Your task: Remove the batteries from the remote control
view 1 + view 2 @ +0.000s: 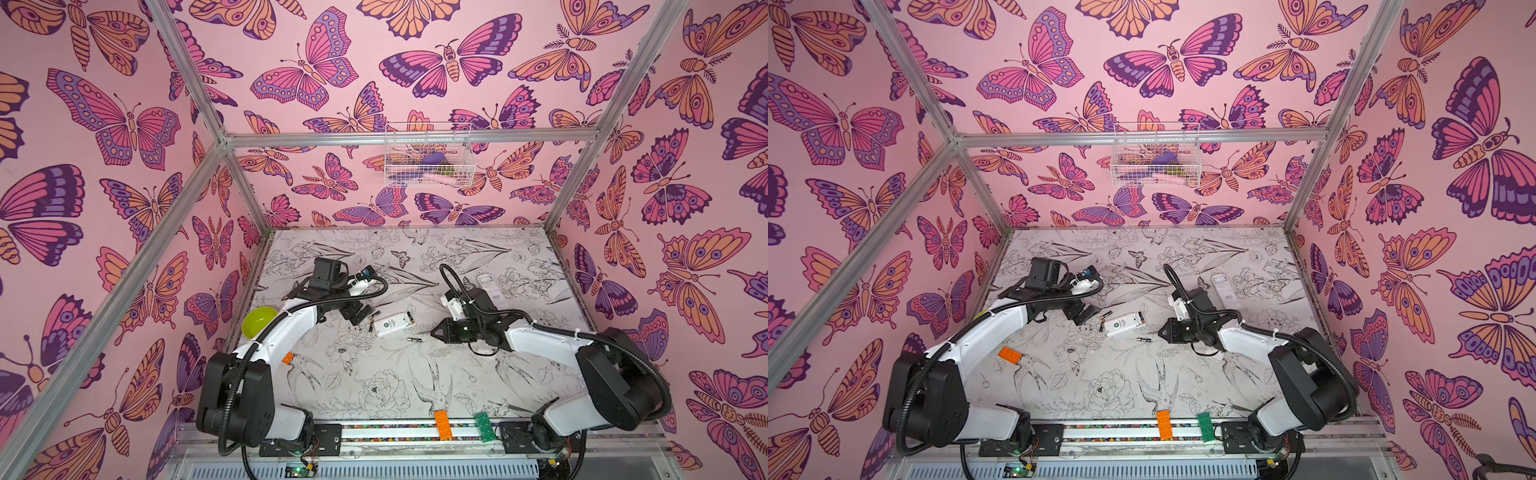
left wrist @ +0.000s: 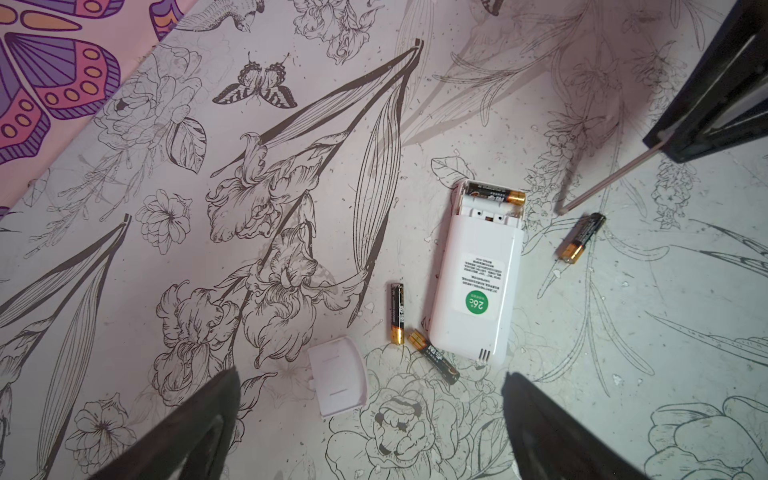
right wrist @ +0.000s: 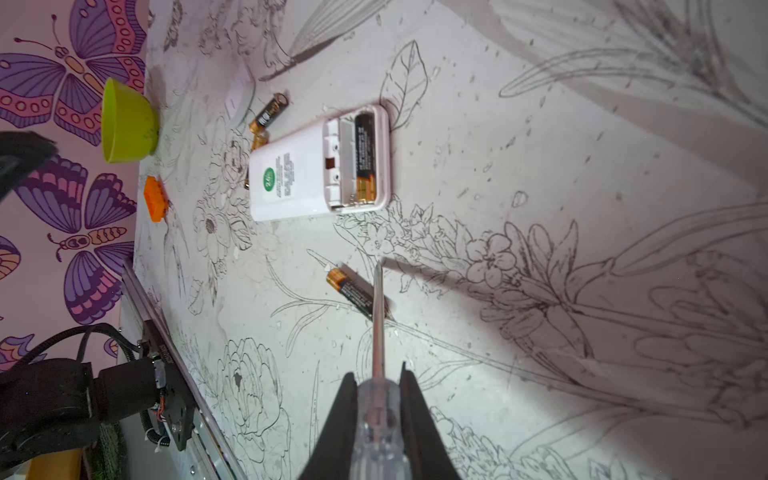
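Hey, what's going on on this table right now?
Two robot arms are emptying a white remote control, which lies face down with its battery cover off beside it. The right gripper is shut on a clear-handled screwdriver, its tip near a loose battery. Two more batteries lie by the remote's other end, and the left gripper hangs open above them. A fourth battery sits in the compartment.

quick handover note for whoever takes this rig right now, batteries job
Grippers: left gripper open and empty, above the cover; right gripper shut on the screwdriver.
Things: remote lies back up, cover off; two batteries loose at its end, third battery by the screwdriver tip.
Done: three out.
Left: last battery sits in the remote; lift it out.
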Tool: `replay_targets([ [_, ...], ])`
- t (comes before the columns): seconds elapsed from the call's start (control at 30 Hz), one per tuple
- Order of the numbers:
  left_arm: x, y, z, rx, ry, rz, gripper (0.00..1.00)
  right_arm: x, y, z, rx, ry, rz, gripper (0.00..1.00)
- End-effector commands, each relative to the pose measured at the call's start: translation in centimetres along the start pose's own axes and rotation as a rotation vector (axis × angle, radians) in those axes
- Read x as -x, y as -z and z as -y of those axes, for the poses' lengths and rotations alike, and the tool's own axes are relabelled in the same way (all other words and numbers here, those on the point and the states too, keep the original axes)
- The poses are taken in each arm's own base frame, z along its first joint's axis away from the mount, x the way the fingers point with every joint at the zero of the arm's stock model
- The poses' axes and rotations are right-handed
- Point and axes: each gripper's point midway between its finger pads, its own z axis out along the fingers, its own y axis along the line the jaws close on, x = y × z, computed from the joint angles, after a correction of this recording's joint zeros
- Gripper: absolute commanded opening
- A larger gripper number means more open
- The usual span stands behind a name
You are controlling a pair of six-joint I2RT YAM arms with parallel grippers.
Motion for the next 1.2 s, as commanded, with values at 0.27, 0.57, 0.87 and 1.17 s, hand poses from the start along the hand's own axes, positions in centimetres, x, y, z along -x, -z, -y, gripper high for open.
replay_targets([
  [0.27, -0.6, 0.2, -0.3, 0.010, -0.014, -0.002, 1.00, 5.1, -3.9, -0.1, -0.024, 0.043, 0.024, 0.00],
  [0.57, -0.8, 0.6, -0.5, 0.018, -0.024, 0.010, 1.00, 7.6, -6.3, -1.8, 0.049, 0.084, 0.001, 0.00],
  [0.87, -1.6, 0.7, 2.1, -0.109, -0.148, 0.007, 0.99, 7.3, -7.1, -3.6, 0.147, 0.187, -0.088, 0.00],
  [1.17, -2.4, 0.8, 6.0, -0.352, -0.330, 0.031, 1.00, 7.2, -6.6, -5.6, 0.242, 0.224, -0.134, 0.00],
])
